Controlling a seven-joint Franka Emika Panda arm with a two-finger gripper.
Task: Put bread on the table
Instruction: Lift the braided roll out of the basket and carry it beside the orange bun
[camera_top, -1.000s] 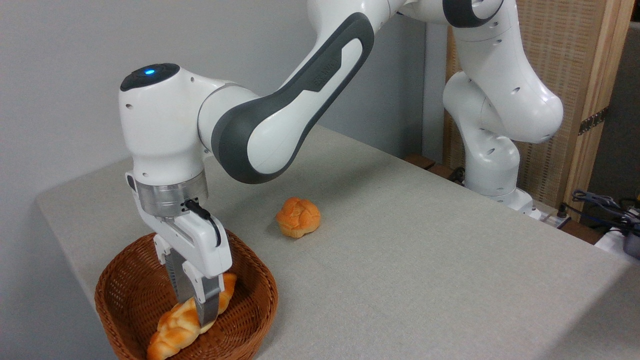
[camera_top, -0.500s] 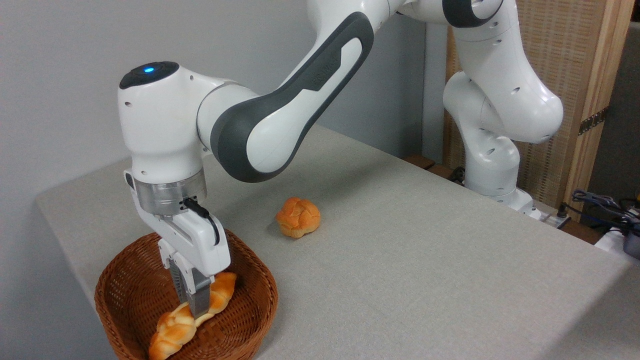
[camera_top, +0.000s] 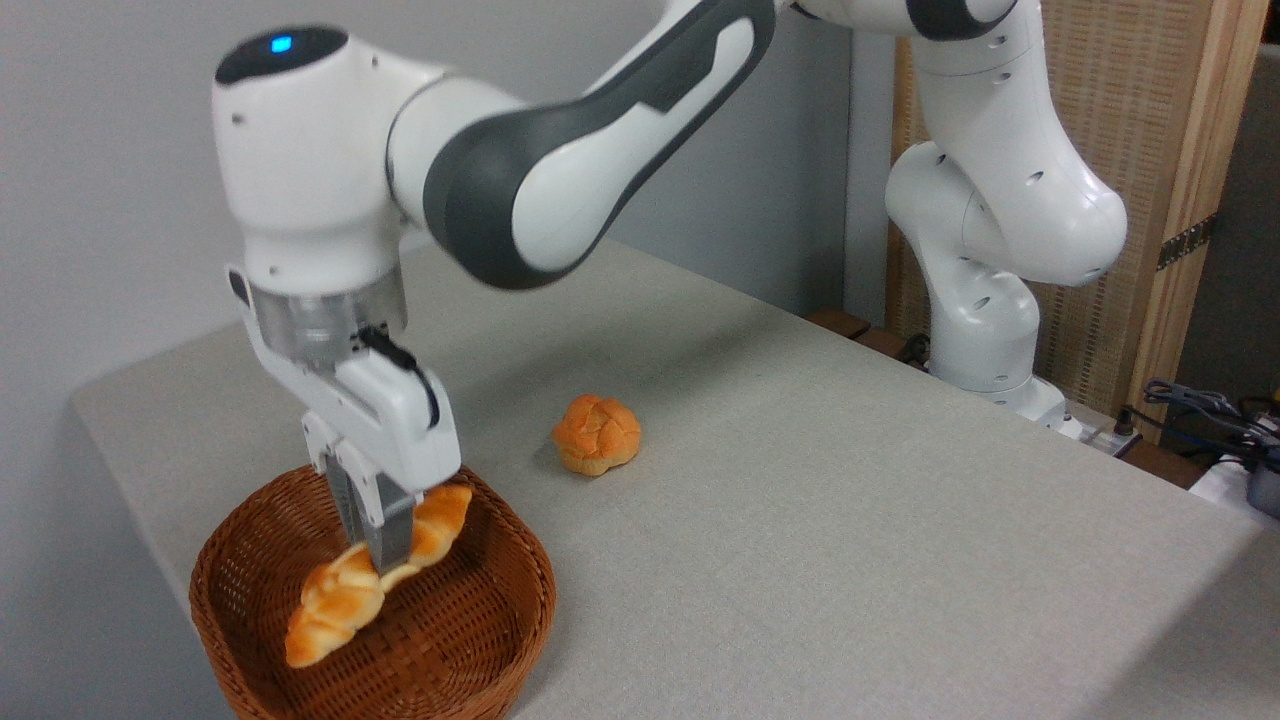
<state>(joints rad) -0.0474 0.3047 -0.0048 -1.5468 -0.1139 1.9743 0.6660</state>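
The bread (camera_top: 335, 600), a long golden braided loaf, hangs tilted above the floor of the brown wicker basket (camera_top: 480, 640), its lower end at the left and its upper end near the basket's back rim. My gripper (camera_top: 385, 555) is shut on the bread around its middle, fingers pointing down. The grey-beige table (camera_top: 800, 520) stretches out to the right of the basket.
A small round orange bun (camera_top: 597, 433) lies on the table behind and to the right of the basket. The arm's base (camera_top: 985, 340) stands at the table's far right edge, with cables (camera_top: 1200, 405) beyond it. The basket sits near the table's front-left corner.
The gripper closed on the bread and rose, lifting the loaf off the basket floor. The arm's wrist is now higher in the picture.
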